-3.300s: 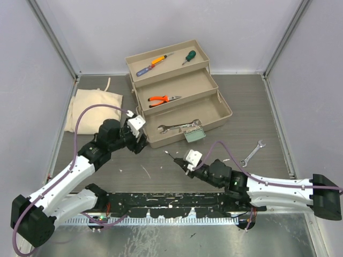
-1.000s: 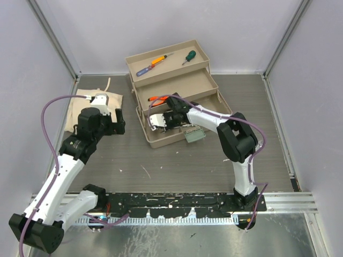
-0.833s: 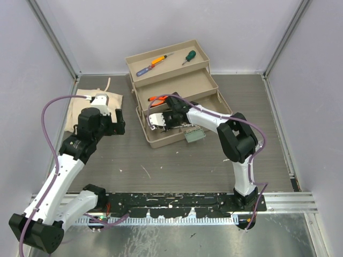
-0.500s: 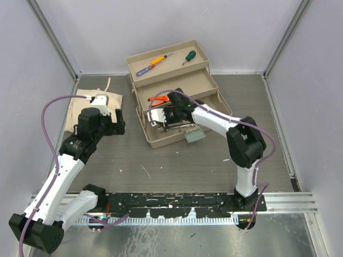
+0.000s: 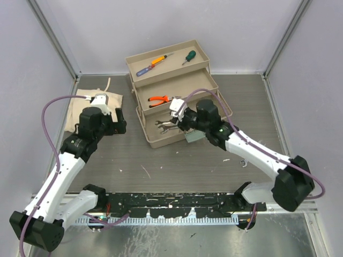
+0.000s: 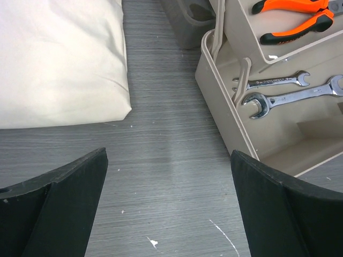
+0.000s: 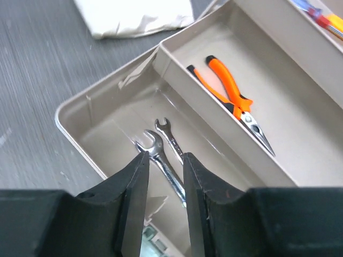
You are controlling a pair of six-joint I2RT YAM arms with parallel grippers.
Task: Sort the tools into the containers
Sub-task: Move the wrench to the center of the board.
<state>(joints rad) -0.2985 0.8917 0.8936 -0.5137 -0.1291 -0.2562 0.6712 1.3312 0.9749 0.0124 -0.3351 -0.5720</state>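
2 wrenches (image 6: 292, 97) — lowest tray (image 6: 221, 104)

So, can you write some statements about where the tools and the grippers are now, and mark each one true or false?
1. Two wrenches lie in the lowest tray. True.
2. The orange pliers lie in the lowest tray too. False: they lie in the middle tray.
3. The left gripper is shut on a wrench. False: it is open and empty, over the table beside the cloth bag.
4. Both screwdrivers lie in the top tray. True.
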